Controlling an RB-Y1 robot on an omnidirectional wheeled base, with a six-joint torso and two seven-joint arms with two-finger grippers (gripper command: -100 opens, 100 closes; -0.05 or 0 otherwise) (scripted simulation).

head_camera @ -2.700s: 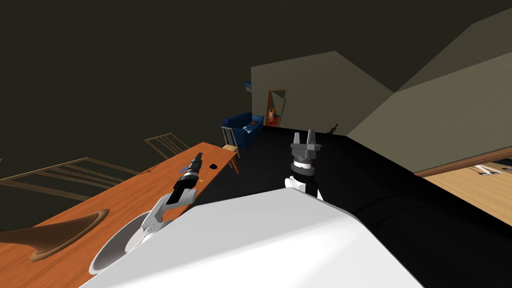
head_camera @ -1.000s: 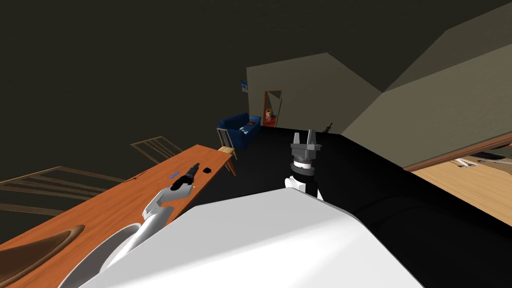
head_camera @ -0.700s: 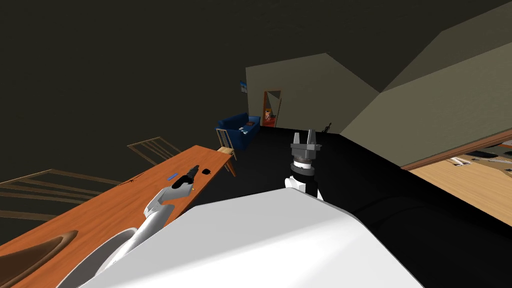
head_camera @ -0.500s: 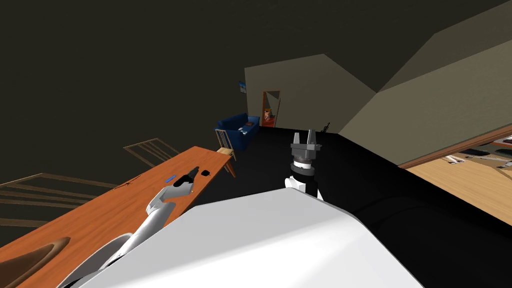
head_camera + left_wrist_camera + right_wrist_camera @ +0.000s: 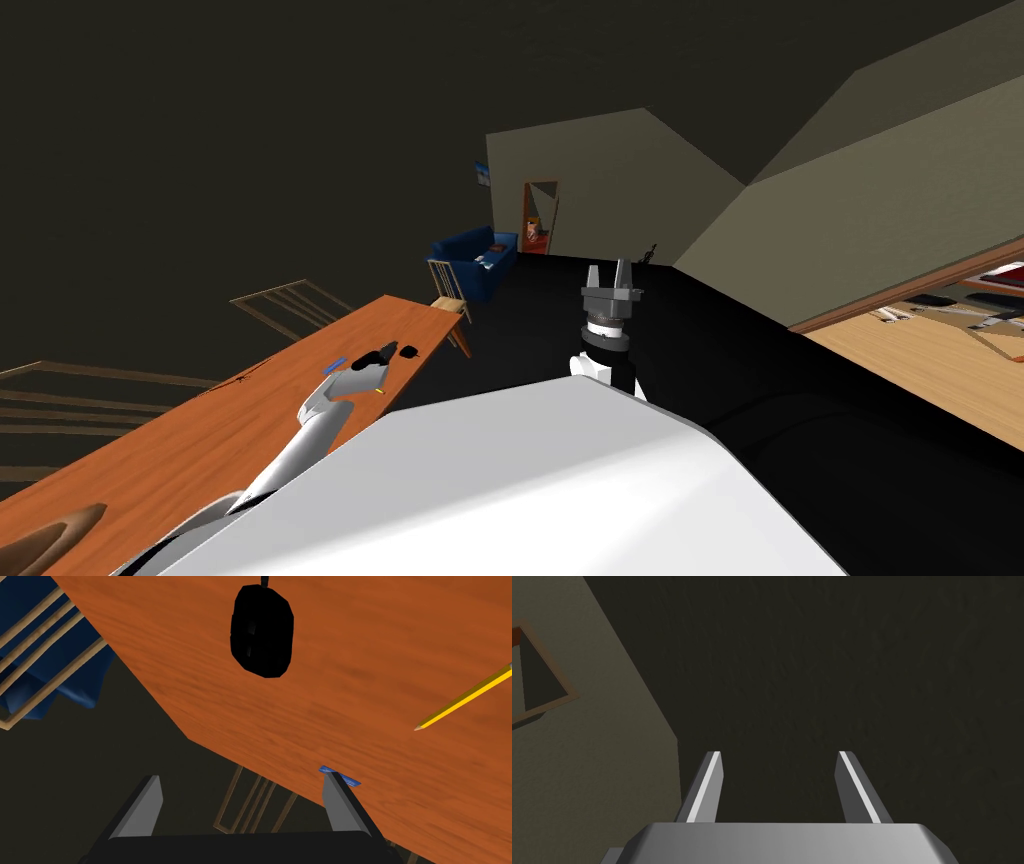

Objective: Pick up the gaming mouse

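left gripper (image 5: 240,777) spread, empty; black mouse (image 5: 261,631) ahead, untouched, on orange table (image 5: 375,651)

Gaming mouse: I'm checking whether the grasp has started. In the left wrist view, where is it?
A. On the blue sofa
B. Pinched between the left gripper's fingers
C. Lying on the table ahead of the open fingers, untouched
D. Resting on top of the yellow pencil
C: the black mouse lies on the orange table, ahead of the left gripper, whose fingers stand apart with nothing between them.
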